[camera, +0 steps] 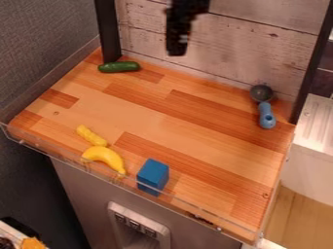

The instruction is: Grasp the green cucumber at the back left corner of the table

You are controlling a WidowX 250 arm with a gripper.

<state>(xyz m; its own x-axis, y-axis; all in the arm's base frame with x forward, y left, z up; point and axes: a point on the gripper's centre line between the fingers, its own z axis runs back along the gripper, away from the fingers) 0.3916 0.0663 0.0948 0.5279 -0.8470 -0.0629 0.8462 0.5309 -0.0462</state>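
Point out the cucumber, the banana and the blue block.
Cucumber (119, 67): camera view, on the middle of its green side.
Banana (106, 155): camera view, on the middle of its curved body.
Blue block (153, 174): camera view, near the middle of the block.

Below the end effector (176, 52), I see a smooth wood worktop (175, 121) (planks behind look rougher (228, 44)).Below the end effector (176, 52), I see a smooth wooden worktop (175, 121) (the planks (228, 44) behind it look rougher, matt).

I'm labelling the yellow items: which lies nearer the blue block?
The curved banana; the other yellow piece, straighter and bumpy, lies farther from the blue block.
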